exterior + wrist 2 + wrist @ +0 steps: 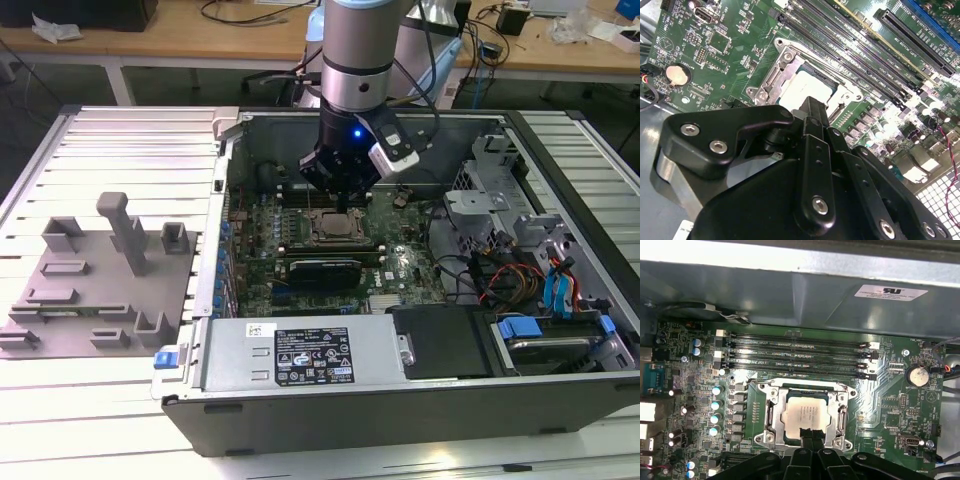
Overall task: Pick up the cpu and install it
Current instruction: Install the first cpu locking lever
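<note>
The cpu (pixel 802 412) lies flat inside the square metal-framed socket (pixel 771 390) on the green motherboard (pixel 895 405), its silver-grey top facing up and level with the frame. In the second wrist view the same chip (pixel 807 87) shows pale within the frame, partly covered by the black fingers. The claw (pixel 810 434) hangs right over the chip's edge with its fingertips drawn narrow, close together and gripping nothing; whether they touch the metal top I cannot tell. Just beside the socket run the long black memory slots (pixel 795 352), and a round coin battery (pixel 916 375) sits farther along the board. In the exterior view the arm reaches down into the open computer case (pixel 400 400), which rests on the table (pixel 100 420). A grey fixture plate (pixel 90 290) with upright blocks lies well apart, towards the exterior view's left.
</note>
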### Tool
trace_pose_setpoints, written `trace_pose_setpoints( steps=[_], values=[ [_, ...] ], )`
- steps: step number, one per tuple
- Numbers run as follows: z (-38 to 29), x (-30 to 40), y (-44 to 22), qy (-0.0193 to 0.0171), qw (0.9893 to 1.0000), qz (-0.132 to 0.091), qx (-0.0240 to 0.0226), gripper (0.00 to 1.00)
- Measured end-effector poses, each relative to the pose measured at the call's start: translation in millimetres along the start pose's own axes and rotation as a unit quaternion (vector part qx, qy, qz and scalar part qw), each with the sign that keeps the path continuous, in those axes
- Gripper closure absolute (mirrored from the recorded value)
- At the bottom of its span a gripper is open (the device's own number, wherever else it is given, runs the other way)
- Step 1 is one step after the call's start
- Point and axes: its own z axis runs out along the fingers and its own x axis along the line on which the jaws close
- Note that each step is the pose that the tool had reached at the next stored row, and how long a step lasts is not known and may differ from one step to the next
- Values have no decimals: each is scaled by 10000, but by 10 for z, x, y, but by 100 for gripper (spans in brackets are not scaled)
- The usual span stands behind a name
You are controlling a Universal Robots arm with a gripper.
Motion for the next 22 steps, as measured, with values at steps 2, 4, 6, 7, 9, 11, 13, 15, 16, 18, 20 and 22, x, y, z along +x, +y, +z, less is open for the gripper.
trace_pose_setpoints(
  steps=[2, 4, 6, 7, 9, 11, 13, 15, 16, 18, 20, 22],
  values=[
    [0, 0, 0, 0, 10000, 0, 0, 89],
    [-1, 0, 0, 0, 10000, 0, 0, 89],
    [-34, -1, 0, 0, 10000, 0, 0, 89],
    [-121, -3, 0, 0, 10000, -1, 0, 89],
    [-174, -3, 0, 0, 10000, -1, 0, 89],
    [-202, -4, 0, 0, 10000, 0, 0, 89],
    [-202, -4, 1, -1, 10000, 0, -1, 89],
    [-204, -4, 0, 0, 10000, 0, 0, 89],
    [-204, -4, 0, 0, 10000, 0, 0, 89],
    [-205, 16, 2, 0, 10000, 0, 1, 89],
    [-205, 61, 5, 0, 10000, -1, 0, 89],
    [-206, 106, 8, 0, 10000, 0, 0, 89]
  ],
)
